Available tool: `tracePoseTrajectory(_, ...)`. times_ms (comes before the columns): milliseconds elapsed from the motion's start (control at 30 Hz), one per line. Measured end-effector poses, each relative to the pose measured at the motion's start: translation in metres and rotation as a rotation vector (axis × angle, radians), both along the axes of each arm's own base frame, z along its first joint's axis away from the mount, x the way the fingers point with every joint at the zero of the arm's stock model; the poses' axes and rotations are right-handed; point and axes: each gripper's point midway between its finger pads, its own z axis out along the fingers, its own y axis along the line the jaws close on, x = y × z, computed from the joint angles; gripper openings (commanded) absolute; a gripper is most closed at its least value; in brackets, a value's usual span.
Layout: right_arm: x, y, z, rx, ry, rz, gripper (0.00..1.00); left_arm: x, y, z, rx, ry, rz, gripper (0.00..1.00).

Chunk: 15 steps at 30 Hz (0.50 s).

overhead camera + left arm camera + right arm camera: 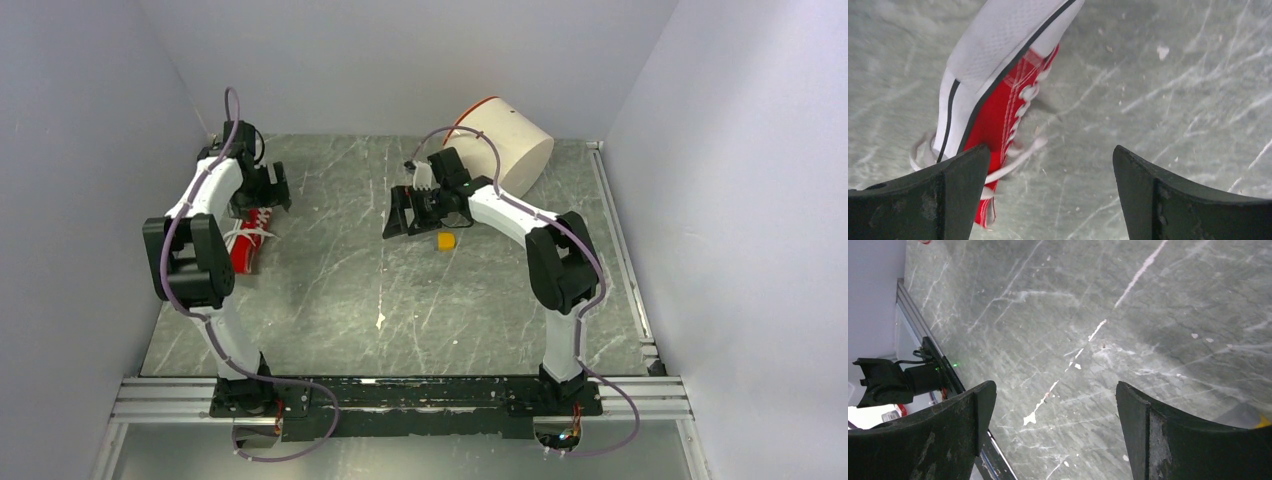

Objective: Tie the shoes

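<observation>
The red canvas sneaker (250, 243) lies at the left side of the table, partly hidden by my left arm. In the left wrist view it lies on its side (993, 115), white sole (998, 40) turned up and towards the camera, white laces (1018, 155) loose on the table. My left gripper (266, 192) hovers just beyond the shoe, open and empty; in its own view (1050, 152) the left finger (948, 190) overlaps the shoe's lower part. My right gripper (398, 216) is open and empty over the table's middle, with bare table between the fingers in its own view (1055, 390).
A small yellow block (446, 241) lies just below the right gripper; its corner shows in the right wrist view (1263, 422). A large white roll (505, 146) lies on its side at the back. Grey walls close in on both sides.
</observation>
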Motion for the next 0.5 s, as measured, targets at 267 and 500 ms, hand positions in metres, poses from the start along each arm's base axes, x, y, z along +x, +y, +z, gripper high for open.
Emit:
tracePoseTrajectory(267, 0.02, -0.024, -0.007, -0.01, 0.029, -0.058, 0.9, 0.047, 0.031, -0.017, 0.123, 0.028, 0.012, 0.89)
tracePoseTrajectory(500, 0.027, -0.036, -0.006, -0.003, 0.03, -0.069, 0.9, 0.05, 0.047, -0.04, 0.139, 0.086, 0.042, 0.96)
